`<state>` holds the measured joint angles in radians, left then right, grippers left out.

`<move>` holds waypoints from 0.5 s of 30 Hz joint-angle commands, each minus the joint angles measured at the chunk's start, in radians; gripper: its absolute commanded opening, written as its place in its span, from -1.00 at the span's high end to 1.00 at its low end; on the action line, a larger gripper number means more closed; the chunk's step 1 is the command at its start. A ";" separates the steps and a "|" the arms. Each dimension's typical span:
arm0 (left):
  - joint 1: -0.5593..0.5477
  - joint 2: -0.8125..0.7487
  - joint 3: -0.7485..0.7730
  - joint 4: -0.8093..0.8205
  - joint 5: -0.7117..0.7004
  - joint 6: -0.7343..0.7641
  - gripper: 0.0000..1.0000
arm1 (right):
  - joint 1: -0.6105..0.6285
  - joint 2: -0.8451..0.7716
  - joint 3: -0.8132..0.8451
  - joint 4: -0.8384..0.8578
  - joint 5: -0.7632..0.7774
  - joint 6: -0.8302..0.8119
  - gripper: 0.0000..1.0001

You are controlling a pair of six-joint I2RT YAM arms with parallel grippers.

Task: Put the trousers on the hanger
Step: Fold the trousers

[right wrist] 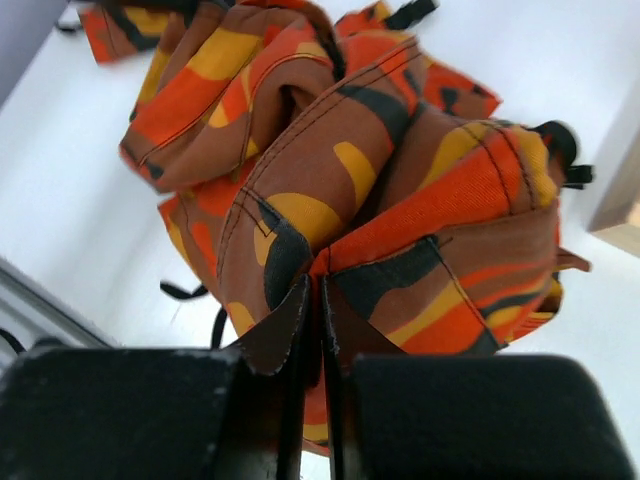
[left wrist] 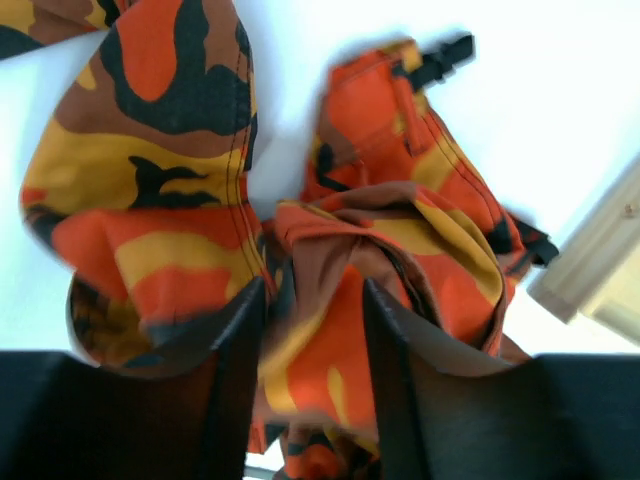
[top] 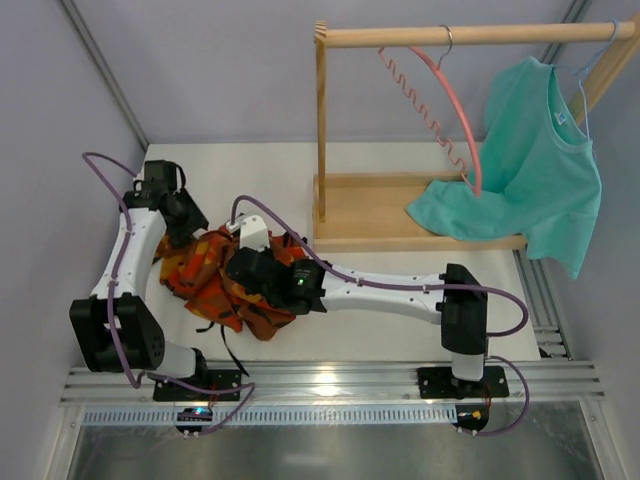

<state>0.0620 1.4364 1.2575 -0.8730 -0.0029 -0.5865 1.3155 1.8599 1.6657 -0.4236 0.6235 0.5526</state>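
Left of the wooden rack, pinches trousers flat in right gripper; holds left gripper jaws part open over the fabric.

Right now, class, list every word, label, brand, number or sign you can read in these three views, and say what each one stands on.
No text can be read in any view.
teal T-shirt: a small pale tag at the collar, too small to read.
trousers: camouflage print only, with no lettering in the overhead or either wrist view.
No other lettering shows.
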 commanded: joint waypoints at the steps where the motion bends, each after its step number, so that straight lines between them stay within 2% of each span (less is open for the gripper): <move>1: 0.004 -0.051 0.037 0.011 -0.158 0.013 0.02 | 0.010 -0.062 -0.026 0.147 -0.143 -0.088 0.74; 2: 0.004 -0.053 0.049 0.011 -0.160 0.014 -0.08 | 0.008 -0.077 -0.074 0.163 -0.168 -0.097 0.67; 6: -0.001 -0.047 0.068 0.023 -0.048 0.060 -0.25 | -0.007 -0.175 -0.165 0.151 -0.188 -0.102 0.25; 7: -0.005 -0.044 0.069 0.019 -0.023 0.073 -0.28 | -0.016 -0.200 -0.188 0.137 -0.194 -0.086 0.08; 8: -0.016 -0.038 0.069 0.014 0.000 0.080 -0.31 | -0.036 -0.258 -0.248 0.134 -0.199 -0.068 0.01; 11: -0.051 -0.028 0.063 0.003 0.070 0.125 -0.35 | -0.077 -0.387 -0.375 0.129 -0.229 0.015 -0.14; 15: -0.164 -0.047 0.043 0.014 0.138 0.162 -0.41 | -0.168 -0.511 -0.486 0.109 -0.251 0.093 -0.20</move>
<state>-0.0311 1.4162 1.2949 -0.8715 0.0433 -0.4839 1.1969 1.4300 1.2377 -0.3294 0.3950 0.5625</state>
